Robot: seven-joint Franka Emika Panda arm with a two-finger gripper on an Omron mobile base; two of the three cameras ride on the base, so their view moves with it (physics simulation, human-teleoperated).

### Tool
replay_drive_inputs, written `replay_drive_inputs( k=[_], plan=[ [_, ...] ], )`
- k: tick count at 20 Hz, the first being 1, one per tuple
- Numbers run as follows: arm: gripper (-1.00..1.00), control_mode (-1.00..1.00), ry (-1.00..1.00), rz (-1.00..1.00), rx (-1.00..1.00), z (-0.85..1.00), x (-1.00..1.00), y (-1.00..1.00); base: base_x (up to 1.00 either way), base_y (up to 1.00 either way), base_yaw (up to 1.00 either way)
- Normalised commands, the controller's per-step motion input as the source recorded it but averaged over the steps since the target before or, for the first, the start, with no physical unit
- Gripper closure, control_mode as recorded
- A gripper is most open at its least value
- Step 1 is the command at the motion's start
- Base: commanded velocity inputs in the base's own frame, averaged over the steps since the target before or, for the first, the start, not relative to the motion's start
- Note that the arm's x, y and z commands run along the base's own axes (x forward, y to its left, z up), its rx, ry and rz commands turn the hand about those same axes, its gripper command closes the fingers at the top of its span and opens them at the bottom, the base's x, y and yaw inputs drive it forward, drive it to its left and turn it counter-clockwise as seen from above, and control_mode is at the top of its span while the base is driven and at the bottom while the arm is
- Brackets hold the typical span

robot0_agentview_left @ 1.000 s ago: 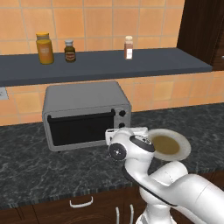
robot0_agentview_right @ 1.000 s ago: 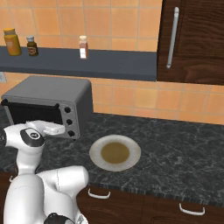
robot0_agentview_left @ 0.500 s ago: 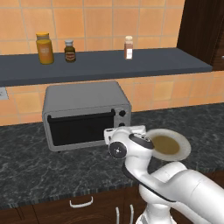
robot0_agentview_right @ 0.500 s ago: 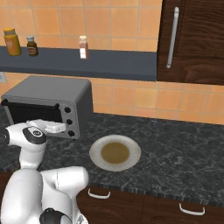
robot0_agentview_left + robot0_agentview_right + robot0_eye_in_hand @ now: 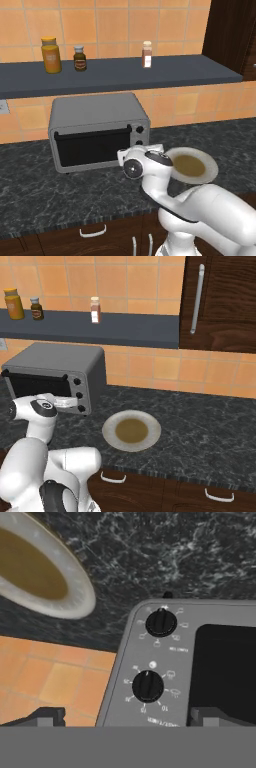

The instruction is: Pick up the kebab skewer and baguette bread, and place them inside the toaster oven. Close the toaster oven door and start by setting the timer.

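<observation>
The grey toaster oven (image 5: 95, 117) (image 5: 55, 363) stands on the counter against the tiled wall. Its dark glass door (image 5: 92, 145) (image 5: 35, 386) is shut upright. My gripper (image 5: 127, 719) is open, with nothing between its fingertips (image 5: 47, 716). It hovers close in front of the oven's knob panel. Two black knobs (image 5: 161, 622) (image 5: 148, 686) show in the hand view just beyond the tips. My white hand (image 5: 65, 402) reaches toward the knobs (image 5: 78, 395) at the oven's right side. The kebab skewer and the baguette bread are out of view.
A pale plate (image 5: 210, 170) (image 5: 111, 426) with a brownish centre sits on the dark stone counter to the oven's right, nothing on it. Three jars (image 5: 51, 55) (image 5: 79, 58) (image 5: 146, 54) stand on the shelf above. A dark wood cabinet (image 5: 220, 301) hangs at the right.
The wrist has edged up very slightly. The oven door, the plate and the open jaws stand as before.
</observation>
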Motion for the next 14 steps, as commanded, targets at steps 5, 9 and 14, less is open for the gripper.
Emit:
replay_drive_inputs(
  k=[5, 9, 14],
  plan=[
    [-1.0, -1.0, -0.02, 0.13, 0.0, -0.61, 0.17, -0.38, 0.0, 0.0, 0.0],
    [-1.0, -1.0, -0.04, 0.12, 0.0, -0.51, 0.19, -0.16, 0.0, 0.0, 0.0],
    [-1.0, -1.0, -0.02, 0.05, 0.02, -0.28, 0.24, -0.01, 0.0, 0.0, 0.0]
  ],
)
